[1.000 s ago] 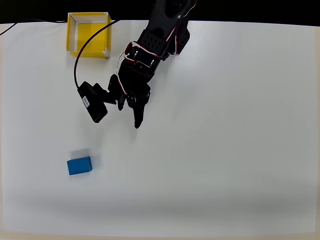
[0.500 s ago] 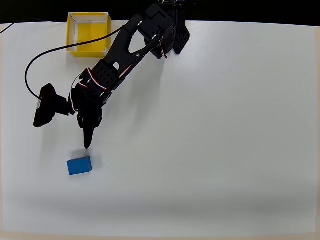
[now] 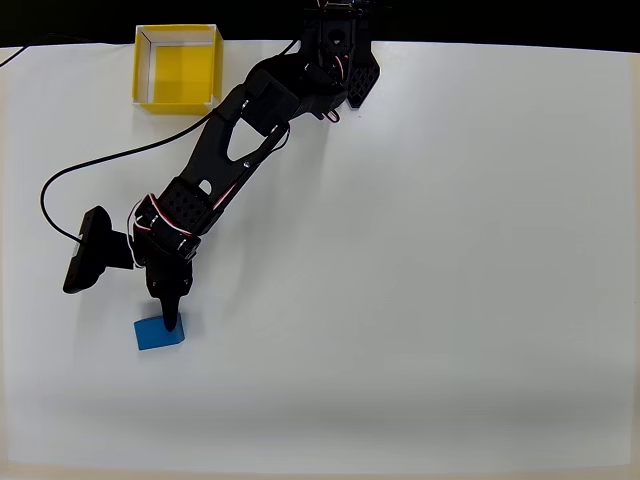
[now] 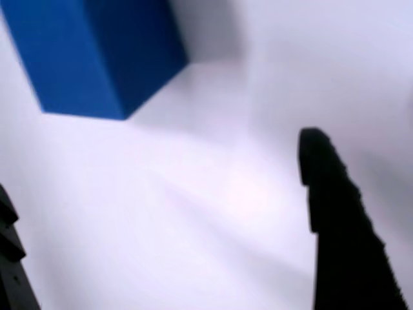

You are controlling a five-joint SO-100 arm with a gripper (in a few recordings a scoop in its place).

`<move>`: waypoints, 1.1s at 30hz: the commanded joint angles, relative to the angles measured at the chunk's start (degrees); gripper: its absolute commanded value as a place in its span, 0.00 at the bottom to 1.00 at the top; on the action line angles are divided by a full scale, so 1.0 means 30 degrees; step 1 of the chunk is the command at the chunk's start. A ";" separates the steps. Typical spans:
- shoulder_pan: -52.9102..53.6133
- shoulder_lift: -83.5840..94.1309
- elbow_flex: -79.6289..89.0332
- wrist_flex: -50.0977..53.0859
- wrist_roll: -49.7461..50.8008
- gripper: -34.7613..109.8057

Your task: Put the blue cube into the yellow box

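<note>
1. Blue and matte, the cube (image 3: 159,333) sits on the white table (image 3: 450,280) at about 8 o'clock in the overhead view, far from the yellow box (image 3: 178,69), which stands at about 11 o'clock near the table's back edge.
2. The black arm (image 3: 240,150) reaches from its base at 12 o'clock down toward the cube, and the gripper (image 3: 172,318) hangs over the cube's upper right edge.
3. In the wrist view the cube (image 4: 97,51) lies up at 11 o'clock, off the line between the fingers; one dark finger (image 4: 335,219) rises at 4 o'clock and the other shows at the 8 o'clock edge.
4. The gap between those fingers is wide and bare table fills it, so the pincer stands well open and has hold of nothing.
5. The step in hand looks like the final approach to the grasp, with the task barely begun.
6. To do it well, I would shift the gripper toward the cube until the block sits squarely between the fingers, then line the pads up with two opposite flat faces.
7. Going down too soon risks a fingertip landing on the cube's top or nudging it aside.
8. Close only once both fingers flank the block low on its sides.
</note>
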 commanded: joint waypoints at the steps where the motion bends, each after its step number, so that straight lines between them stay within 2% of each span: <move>1: -0.0469 0.0322 -0.3896 0.0469 -0.0088 0.60; 16: -0.0146 -0.3516 -0.9258 0.0205 -0.1758 0.61; 33: 0.0264 -0.6592 -1.1133 -0.1230 -0.2842 0.61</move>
